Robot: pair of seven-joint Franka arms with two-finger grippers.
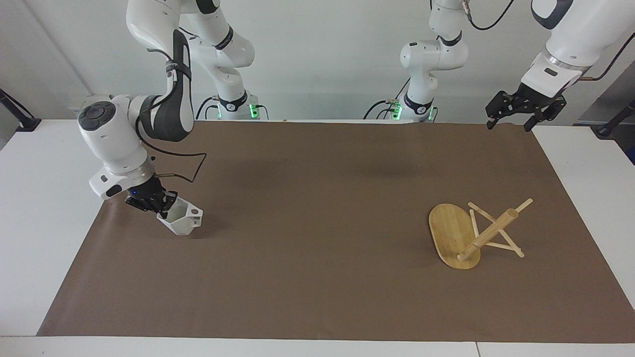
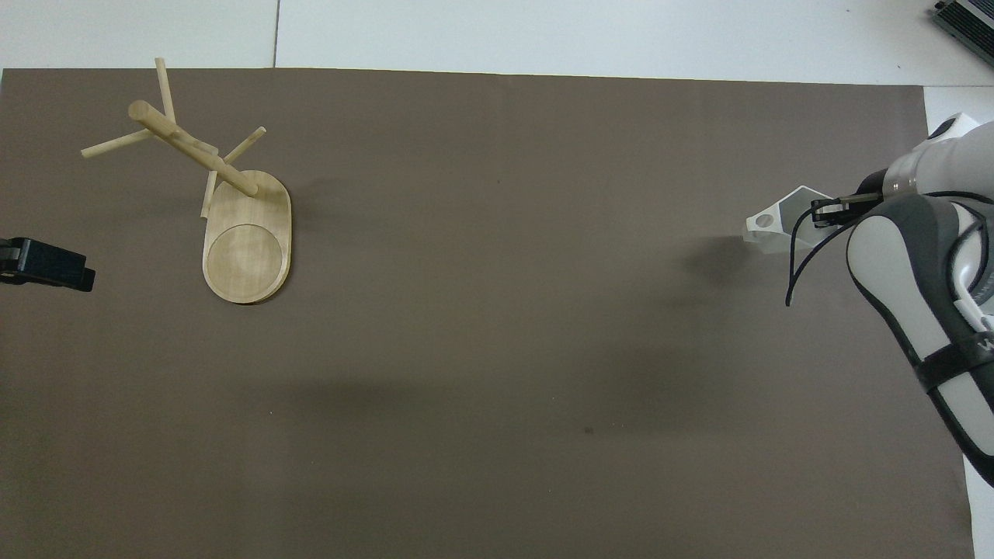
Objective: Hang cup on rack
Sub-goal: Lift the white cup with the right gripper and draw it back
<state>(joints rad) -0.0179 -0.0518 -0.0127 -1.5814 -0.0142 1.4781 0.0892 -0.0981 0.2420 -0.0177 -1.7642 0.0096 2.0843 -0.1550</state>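
The right gripper [image 1: 159, 207] is pressed together on the rim wall of the cup [image 1: 181, 220], one finger inside the cup and one outside. It holds the cup tilted and lifted a little above the brown mat [image 1: 317, 208], at the right arm's end of the table. The handle of the cup, with its round hole, points away from the gripper, toward the middle of the table, and a dark shadow of the cup lies on the mat under it. The rack [image 1: 469, 235] stands well apart from the cup, at the left arm's end of the table, with its oval base flat on the mat and its thin pegs free. The left gripper [image 1: 511, 121] waits with its fingers spread over the edge of the mat at the left arm's end, and it holds nothing.
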